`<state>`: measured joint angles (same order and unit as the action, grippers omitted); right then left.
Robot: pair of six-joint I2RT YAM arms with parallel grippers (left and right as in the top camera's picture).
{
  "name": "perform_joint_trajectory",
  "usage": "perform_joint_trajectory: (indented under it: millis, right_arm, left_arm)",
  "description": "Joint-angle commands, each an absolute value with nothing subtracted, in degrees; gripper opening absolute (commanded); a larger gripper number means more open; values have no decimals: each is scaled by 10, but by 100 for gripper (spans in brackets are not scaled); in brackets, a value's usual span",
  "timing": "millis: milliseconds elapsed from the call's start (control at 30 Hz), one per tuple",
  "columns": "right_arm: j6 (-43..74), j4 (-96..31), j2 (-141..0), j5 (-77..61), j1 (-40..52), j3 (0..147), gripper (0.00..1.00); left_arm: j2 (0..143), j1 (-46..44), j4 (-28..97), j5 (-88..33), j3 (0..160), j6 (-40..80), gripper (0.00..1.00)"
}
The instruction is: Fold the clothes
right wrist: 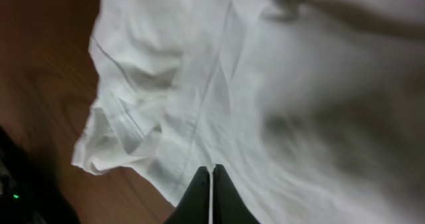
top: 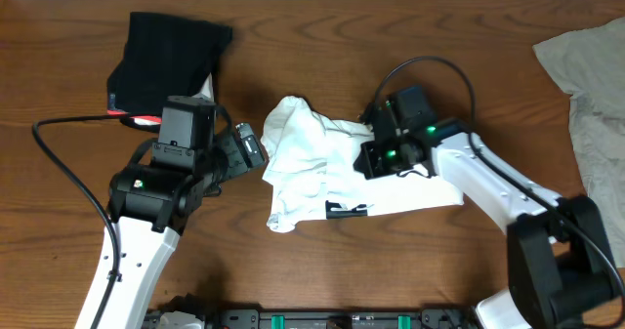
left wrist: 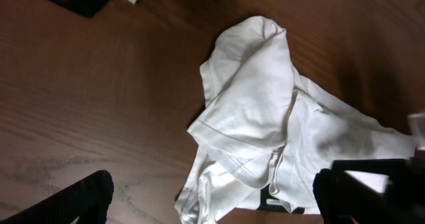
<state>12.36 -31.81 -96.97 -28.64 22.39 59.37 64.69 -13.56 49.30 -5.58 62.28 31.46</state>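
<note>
Crumpled white fabric T-shirt [top: 312, 163] lies between left gripper [left wrist: 212, 183], wide open and empty, and right gripper [right wrist: 211, 179], closed just above it, hold unconfirmed. I judge it light, limp; advise pinching hem corners.

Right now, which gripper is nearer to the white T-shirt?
Right. The right gripper is on the right side of the white T-shirt, shut just above its fabric. The left gripper hangs open just beside the shirt's left edge.
</note>
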Motion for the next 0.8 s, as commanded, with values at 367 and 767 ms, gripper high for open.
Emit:
perform_joint_trajectory:
  millis: [367, 767]
  right_arm:
    - [177, -335, -993, -212, 269, 582, 1]
    - [199, -306, -1091, -215, 279, 575, 1]
  left_arm:
    - [648, -135, 471, -46, 621, 311, 98]
    - [688, -135, 469, -39, 616, 312, 98]
